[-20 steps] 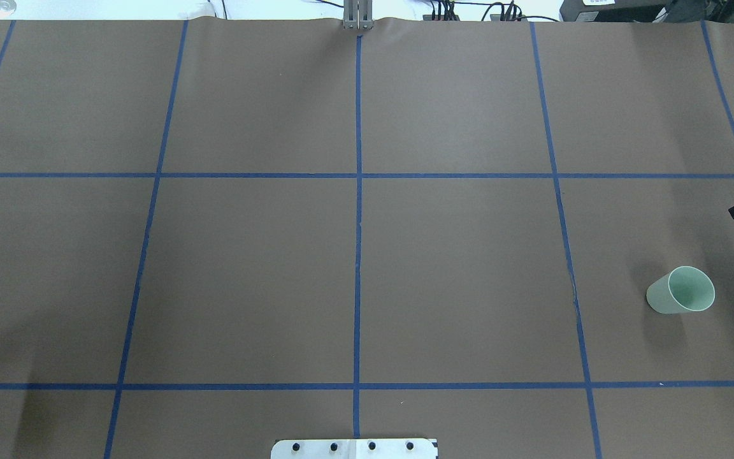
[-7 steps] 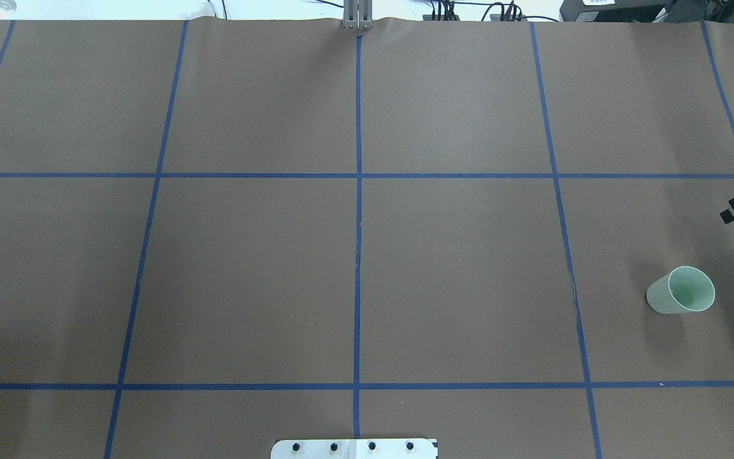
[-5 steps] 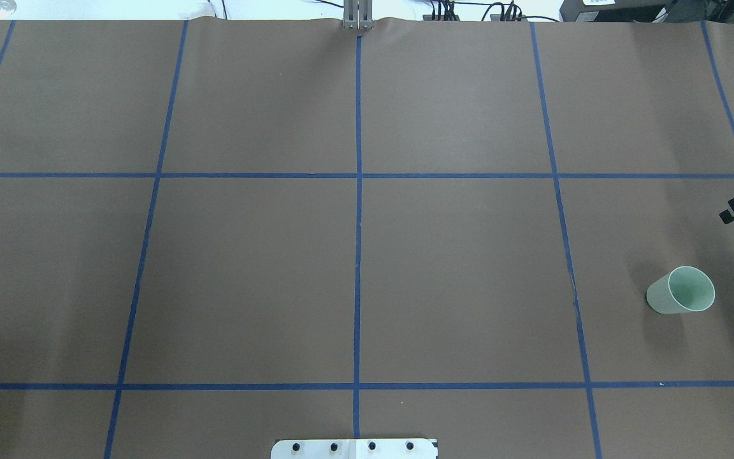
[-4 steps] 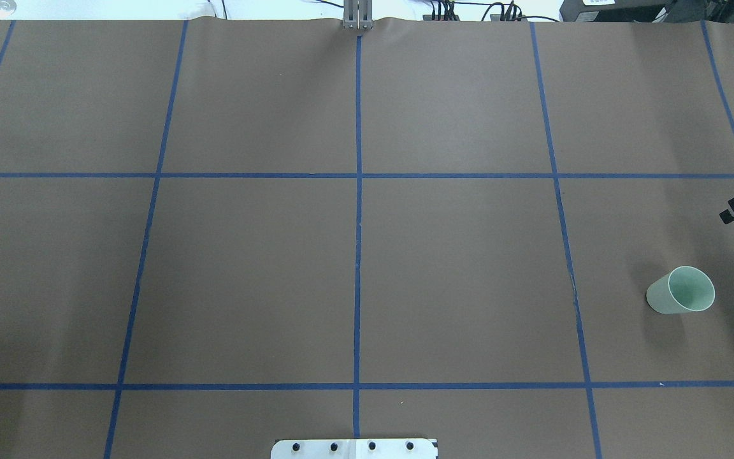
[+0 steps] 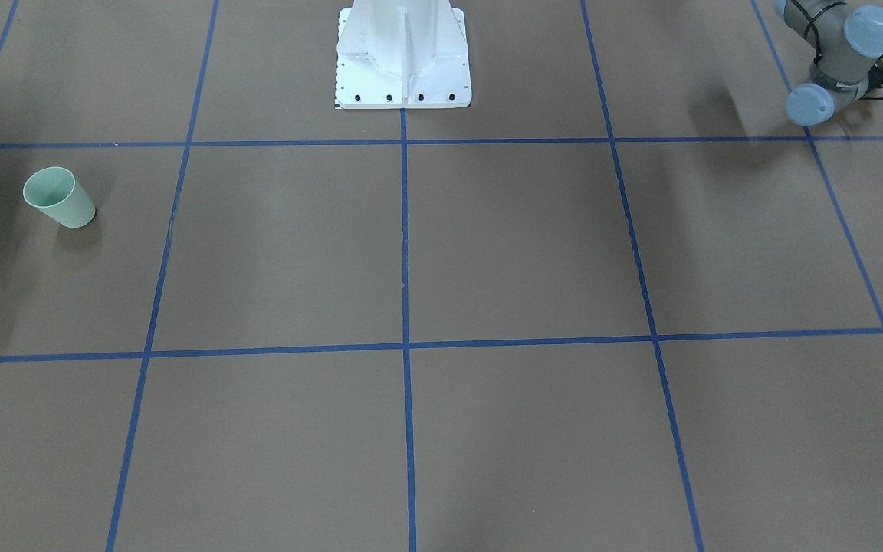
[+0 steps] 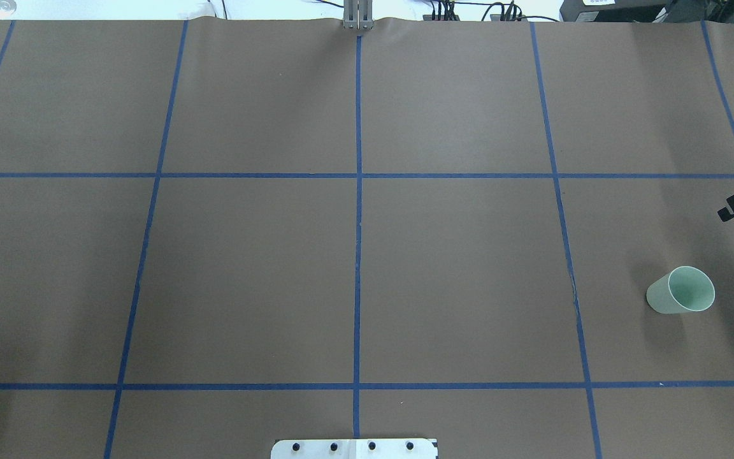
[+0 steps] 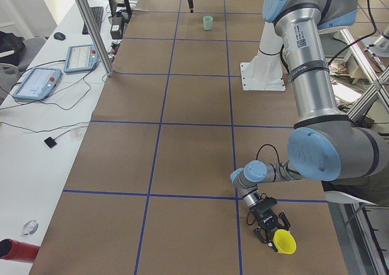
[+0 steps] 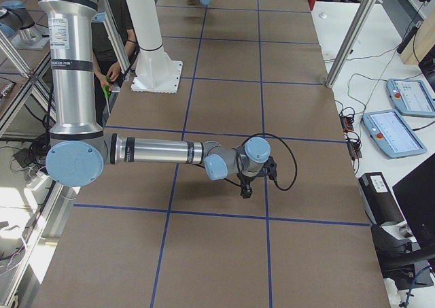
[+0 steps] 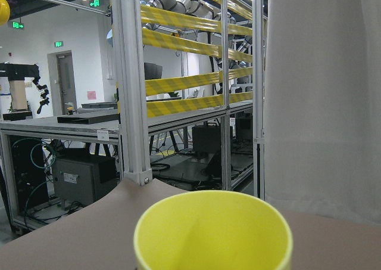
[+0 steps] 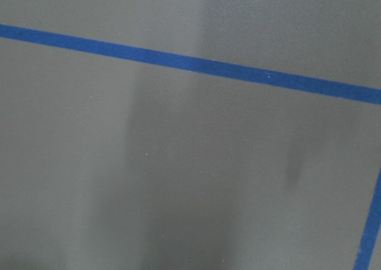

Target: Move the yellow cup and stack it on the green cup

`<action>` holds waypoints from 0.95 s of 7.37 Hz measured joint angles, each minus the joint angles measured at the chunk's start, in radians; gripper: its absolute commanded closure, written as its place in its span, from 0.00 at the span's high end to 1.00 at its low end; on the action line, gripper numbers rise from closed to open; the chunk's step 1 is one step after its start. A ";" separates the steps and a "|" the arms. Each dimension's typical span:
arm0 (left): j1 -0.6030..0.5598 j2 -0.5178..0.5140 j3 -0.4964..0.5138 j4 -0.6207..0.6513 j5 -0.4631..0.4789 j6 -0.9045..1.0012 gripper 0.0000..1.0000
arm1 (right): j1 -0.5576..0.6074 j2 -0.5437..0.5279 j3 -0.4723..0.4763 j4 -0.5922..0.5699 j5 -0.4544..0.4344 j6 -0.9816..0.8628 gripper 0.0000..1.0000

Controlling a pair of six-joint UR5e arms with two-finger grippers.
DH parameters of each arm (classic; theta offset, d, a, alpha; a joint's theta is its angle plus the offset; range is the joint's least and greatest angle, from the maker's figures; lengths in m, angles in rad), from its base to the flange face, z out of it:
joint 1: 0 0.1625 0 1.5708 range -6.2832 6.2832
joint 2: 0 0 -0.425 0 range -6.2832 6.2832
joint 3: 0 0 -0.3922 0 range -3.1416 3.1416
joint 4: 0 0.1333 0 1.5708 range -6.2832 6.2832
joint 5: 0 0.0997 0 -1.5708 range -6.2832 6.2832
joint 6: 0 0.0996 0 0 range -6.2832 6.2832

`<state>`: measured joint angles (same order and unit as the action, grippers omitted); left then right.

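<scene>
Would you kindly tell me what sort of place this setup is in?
Most likely a robotics lab or test cell: a robot arm over a table gridded with blue tape, teach pendants on the side bench, and aluminium framing.

Table (image 6: 456, 268): brown covering, flat | Markings: blue tape lines (image 6: 358, 255) formed a grid across it | Green cup (image 6: 666, 298): stood upright, mouth up, in a cell toward the robot's right end | White base plate (image 5: 403, 54): bolted at robot-side edge, on the centre line
</scene>
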<state>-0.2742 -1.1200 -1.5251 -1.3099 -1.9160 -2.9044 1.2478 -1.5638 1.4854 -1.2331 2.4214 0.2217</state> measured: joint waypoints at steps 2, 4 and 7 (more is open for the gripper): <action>0.002 0.045 0.006 -0.011 0.091 0.082 0.36 | 0.000 0.004 0.003 -0.001 0.010 0.005 1.00; -0.020 0.054 0.024 -0.065 0.213 0.168 0.36 | 0.000 0.020 0.002 -0.002 0.015 0.014 1.00; -0.224 -0.016 0.024 -0.103 0.443 0.401 0.41 | 0.000 0.045 -0.007 -0.006 0.030 0.026 1.00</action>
<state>-0.4984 -1.1356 -1.5006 -1.4133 -1.4733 -2.5039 1.2476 -1.5187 1.4781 -1.2393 2.4514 0.2476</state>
